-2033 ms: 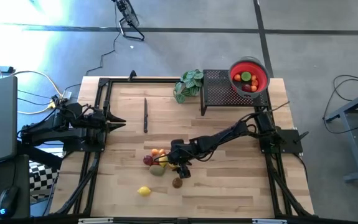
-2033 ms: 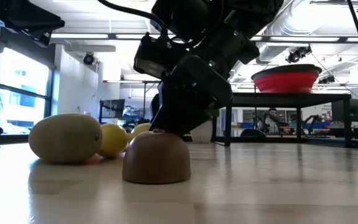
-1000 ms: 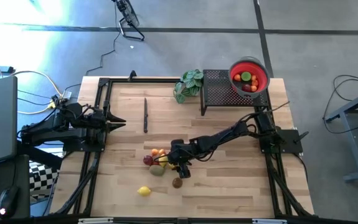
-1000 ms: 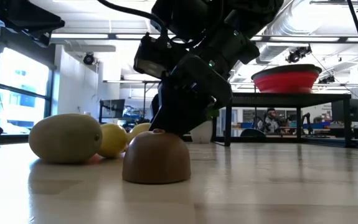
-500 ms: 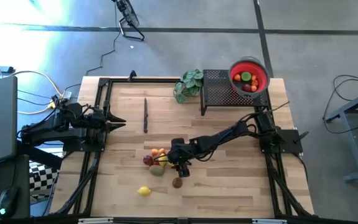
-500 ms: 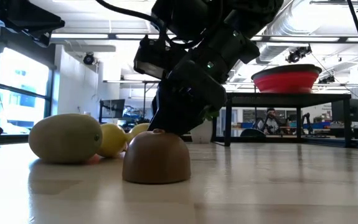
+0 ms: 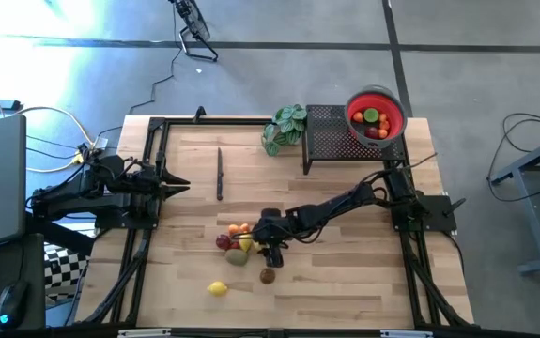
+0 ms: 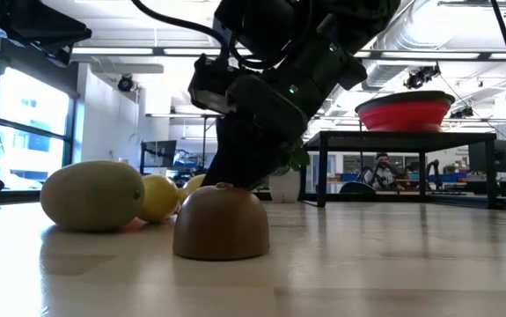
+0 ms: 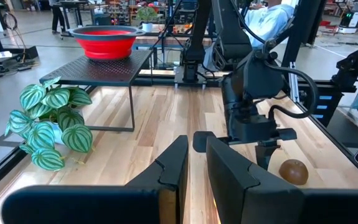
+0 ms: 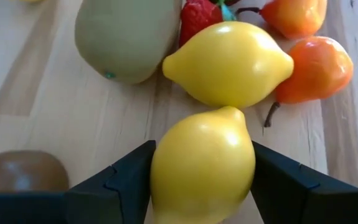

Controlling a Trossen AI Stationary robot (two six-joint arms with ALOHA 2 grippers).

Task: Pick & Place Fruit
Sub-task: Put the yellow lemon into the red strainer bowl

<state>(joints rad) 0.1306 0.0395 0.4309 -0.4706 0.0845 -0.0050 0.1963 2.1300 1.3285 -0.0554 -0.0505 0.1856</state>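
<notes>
The right gripper (image 10: 202,180) has its fingers closed against both sides of a yellow lemon (image 10: 202,163), low over the table (image 7: 345,282), holding it ready for the red bowl (image 7: 376,115). A second lemon (image 10: 228,62) touches the held one at twelve o'clock. A pale green fruit (image 10: 126,37) lies at eleven o'clock, orange fruits (image 10: 314,67) at one o'clock, and a brown fruit (image 10: 20,171) at nine o'clock. The bowl sits on a black rack (image 7: 331,136) at the table's two o'clock, already holding some fruit. The left gripper (image 9: 191,180) waits at nine o'clock, fingers nearly closed, empty.
</notes>
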